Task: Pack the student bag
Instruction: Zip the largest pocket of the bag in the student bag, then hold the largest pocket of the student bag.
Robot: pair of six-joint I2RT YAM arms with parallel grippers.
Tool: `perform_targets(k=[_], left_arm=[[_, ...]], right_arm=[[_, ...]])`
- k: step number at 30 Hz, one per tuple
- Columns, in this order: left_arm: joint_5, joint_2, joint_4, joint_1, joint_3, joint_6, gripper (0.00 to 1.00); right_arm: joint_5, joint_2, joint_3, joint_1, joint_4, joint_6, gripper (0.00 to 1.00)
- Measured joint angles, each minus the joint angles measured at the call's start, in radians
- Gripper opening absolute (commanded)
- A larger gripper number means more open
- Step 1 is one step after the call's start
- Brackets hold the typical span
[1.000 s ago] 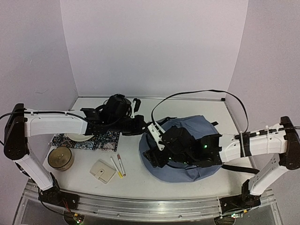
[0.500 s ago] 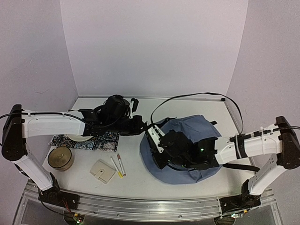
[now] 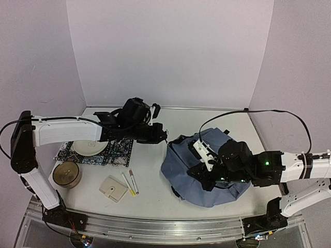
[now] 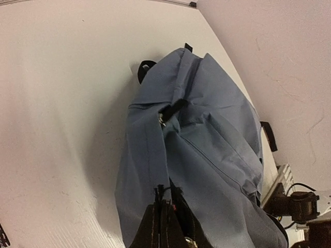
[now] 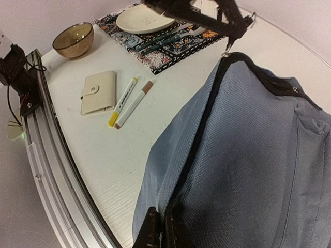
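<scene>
A: Where is the bag [image 3: 230,155] found, and how is it held?

B: It is laid slumped on the right half of the table [image 3: 155,199]. Its left end is pinched by the left gripper [image 3: 163,136], whose fingers are fully closed at the end of the zip line. Whether the zip pull or the fabric is caught cannot be told. The near edge is clamped by the right gripper [image 3: 202,176], closed tight on the fabric beside the black zip.

A: Why are two grips taken so far apart?

B: The soft cloth is probably being stretched between them, so that the zip track is made taut and the mouth can be opened.

A: And the things to be packed?

B: A wallet [image 3: 113,188] and two markers [image 3: 130,183] are laid near the front edge, well apart from the bag. A bowl [image 3: 65,174] and a plate [image 3: 90,148] on a patterned mat [image 3: 120,153] are seen further left. Nothing is judged packed yet.
</scene>
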Motion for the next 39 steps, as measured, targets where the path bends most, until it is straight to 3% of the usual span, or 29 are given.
perform_targets(k=[14, 18, 20, 23, 26, 39], left_arm=[[0.018, 0.282, -0.002, 0.037, 0.187, 0.05, 0.0], [0.077, 0.285, 0.042, 0.048, 0.171, 0.039, 0.0], [0.065, 0.264, 0.079, 0.068, 0.133, 0.024, 0.0], [0.05, 0.218, 0.111, 0.121, 0.06, -0.001, 0.0], [0.043, 0.176, 0.128, 0.13, 0.016, -0.024, 0.0], [0.064, -0.002, 0.214, -0.013, -0.118, -0.122, 0.0]], right_arm=[[-0.008, -0.066, -0.033, -0.01, -0.09, -0.016, 0.01], [0.009, -0.086, -0.033, -0.01, -0.117, -0.005, 0.3], [0.0, -0.099, -0.031, 0.004, -0.15, 0.009, 0.49], [-0.003, -0.088, -0.002, 0.03, -0.175, 0.029, 0.62], [0.038, -0.031, 0.064, 0.031, -0.176, 0.067, 0.66], [0.3, 0.344, 0.326, 0.031, -0.144, 0.295, 0.78]])
